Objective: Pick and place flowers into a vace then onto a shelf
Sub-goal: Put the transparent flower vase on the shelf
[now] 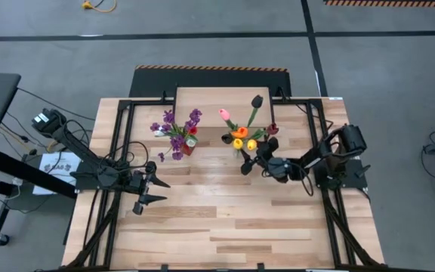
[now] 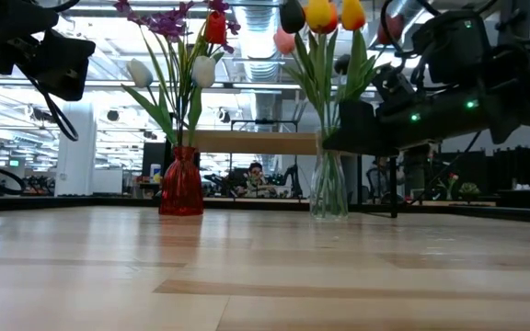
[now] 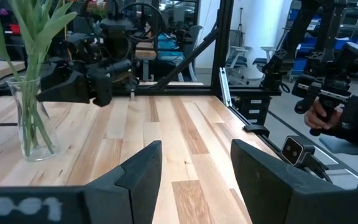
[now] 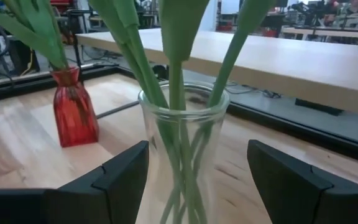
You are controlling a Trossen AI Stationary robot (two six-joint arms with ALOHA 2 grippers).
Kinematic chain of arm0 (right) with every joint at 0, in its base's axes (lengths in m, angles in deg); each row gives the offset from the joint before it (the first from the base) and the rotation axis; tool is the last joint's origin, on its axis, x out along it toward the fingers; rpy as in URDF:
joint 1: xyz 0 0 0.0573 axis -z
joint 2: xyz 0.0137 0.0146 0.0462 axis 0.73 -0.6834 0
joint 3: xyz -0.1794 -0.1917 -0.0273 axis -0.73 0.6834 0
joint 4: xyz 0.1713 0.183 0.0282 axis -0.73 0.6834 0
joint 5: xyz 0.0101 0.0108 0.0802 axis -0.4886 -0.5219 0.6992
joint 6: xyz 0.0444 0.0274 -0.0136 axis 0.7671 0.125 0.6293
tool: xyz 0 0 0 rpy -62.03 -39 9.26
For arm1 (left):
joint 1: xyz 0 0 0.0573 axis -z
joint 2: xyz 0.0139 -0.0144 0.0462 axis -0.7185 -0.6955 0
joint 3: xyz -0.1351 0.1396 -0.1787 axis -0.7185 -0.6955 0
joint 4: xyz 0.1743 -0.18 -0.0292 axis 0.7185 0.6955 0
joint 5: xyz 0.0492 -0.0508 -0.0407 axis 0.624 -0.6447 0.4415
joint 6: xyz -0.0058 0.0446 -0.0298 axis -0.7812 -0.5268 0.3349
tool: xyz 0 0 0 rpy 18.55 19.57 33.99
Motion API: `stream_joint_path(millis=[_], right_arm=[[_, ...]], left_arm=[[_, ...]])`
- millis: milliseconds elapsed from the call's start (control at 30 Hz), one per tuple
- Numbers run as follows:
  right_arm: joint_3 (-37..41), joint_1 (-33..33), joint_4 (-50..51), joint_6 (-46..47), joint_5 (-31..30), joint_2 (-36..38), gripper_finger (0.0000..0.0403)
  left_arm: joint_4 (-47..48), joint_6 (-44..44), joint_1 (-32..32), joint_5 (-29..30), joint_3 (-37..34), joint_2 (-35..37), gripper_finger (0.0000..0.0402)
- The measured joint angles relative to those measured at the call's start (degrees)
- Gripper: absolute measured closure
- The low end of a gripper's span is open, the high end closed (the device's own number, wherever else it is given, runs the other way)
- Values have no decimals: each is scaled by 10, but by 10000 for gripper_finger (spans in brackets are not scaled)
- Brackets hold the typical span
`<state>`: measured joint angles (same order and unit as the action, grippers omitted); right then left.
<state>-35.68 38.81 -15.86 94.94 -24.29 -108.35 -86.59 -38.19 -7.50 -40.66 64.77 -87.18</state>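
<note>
Two bunches stand upright on their vase bases on the plank table. A clear glass vase holds yellow, orange, pink and dark tulips. A red vase holds purple sprigs with red and white tulips. My right gripper is open, with its fingers on either side of the clear vase's neck and gaps showing on both sides. My left gripper is open and hovers over bare table toward the left. The light wood shelf stands behind the vases.
Black frame rails run along the table's left and right sides and around the shelf. Bare planks fill the near half of the table. A person's hand shows beyond the table's edge in the left wrist view.
</note>
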Motion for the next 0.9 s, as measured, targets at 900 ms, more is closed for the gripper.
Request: stream_joint_path(millis=[900], right_arm=[[-25,42,11,-45,47,0,142]], left_arm=[[6,14,0,-2,0,0,219]])
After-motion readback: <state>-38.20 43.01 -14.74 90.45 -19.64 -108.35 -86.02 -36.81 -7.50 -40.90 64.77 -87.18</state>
